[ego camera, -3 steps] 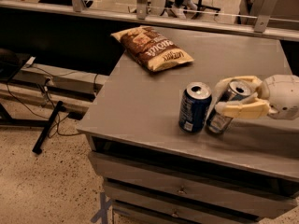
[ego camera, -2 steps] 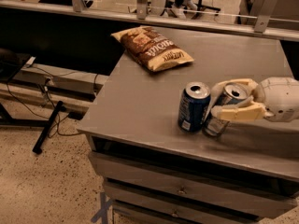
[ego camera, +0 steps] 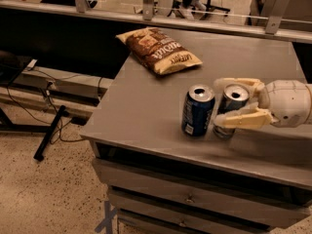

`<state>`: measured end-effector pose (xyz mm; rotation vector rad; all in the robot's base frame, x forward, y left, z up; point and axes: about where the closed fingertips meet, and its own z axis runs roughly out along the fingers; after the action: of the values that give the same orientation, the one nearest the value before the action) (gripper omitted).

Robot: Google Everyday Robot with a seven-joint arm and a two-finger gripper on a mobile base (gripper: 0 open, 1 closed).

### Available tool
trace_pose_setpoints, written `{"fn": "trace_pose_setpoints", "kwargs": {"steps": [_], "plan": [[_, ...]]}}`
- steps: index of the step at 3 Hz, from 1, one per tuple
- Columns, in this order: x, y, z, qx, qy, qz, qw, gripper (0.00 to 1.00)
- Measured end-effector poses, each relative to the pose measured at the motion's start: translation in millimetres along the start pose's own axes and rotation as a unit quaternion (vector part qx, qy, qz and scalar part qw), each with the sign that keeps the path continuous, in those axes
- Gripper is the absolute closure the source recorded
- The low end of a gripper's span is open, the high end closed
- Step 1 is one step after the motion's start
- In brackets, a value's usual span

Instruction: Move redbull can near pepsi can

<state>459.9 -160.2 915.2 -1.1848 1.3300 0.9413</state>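
Blue-and-silver and slim, with a bright silver top showing its opening: redbull can (ego camera: 233,99), narrower than its neighbour, upright or very nearly so. Between the two cream fingers (ego camera: 241,119) of the gripper (ego camera: 219,103), one finger passing behind the top, the other crossing the front low on the body; spread, not closed on the can. Reaching in from the right edge of the view, over the near right part of the grey table (ego camera: 141,106)

Just to the left, dark blue and wider, pepsi can (ego camera: 197,113), standing upright with a small pale patch low on its side. Only a narrow gap between the two, perhaps none; hard to tell whether touching. Well apart from both, a brown-and-yellow chip bag (ego camera: 158,50) lying flat toward the far side

Judged from this: nearly finished. Moving as good as done, slim can already next to wide can. Left to do: backing away without knocking either can over
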Motion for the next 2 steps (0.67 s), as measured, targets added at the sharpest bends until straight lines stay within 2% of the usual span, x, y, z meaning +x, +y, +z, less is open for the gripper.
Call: {"fn": "trace_pose_setpoints", "kwargs": {"steps": [1,2], "plan": [[-2,-4,-1,0.01,0.004,-0.01,0.9999,0.0],[-17,-19,-43,0.047,0.016,-0.016,0.9986,0.0]]}}
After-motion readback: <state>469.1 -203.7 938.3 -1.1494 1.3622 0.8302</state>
